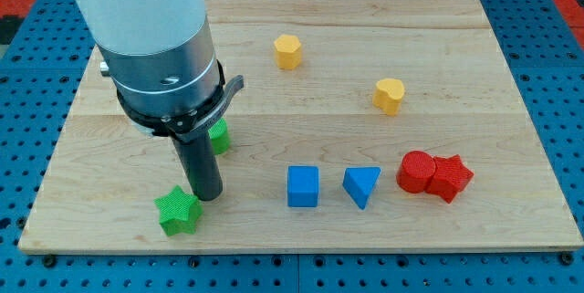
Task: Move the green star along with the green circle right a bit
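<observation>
Green star (177,211): bottom left of the board (274,229), touching my tip (209,197) on the tip's lower left; a plain rod with nothing to open, close or grasp. Green circle (219,136): just above, mostly hidden behind the rod. Both sit far left; rightward push judged barely started. Blue cube (303,186) lies well to the right.

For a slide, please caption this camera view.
My tip touches the green star, with the green circle partly hidden behind the rod.
</observation>
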You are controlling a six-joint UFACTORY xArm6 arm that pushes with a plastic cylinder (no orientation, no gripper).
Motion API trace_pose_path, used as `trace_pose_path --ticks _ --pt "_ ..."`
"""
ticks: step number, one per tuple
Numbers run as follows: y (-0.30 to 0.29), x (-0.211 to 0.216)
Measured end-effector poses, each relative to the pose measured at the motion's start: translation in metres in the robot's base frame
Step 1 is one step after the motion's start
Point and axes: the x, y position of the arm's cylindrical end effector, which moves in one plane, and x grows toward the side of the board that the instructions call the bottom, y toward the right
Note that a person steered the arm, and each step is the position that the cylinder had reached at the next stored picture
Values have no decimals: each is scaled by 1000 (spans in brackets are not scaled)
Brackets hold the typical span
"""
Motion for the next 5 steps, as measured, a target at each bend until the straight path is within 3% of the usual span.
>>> trace_pose_path --ticks 2,3,5 --pt "49 1" --pt "50 35" --pt "-21 58"
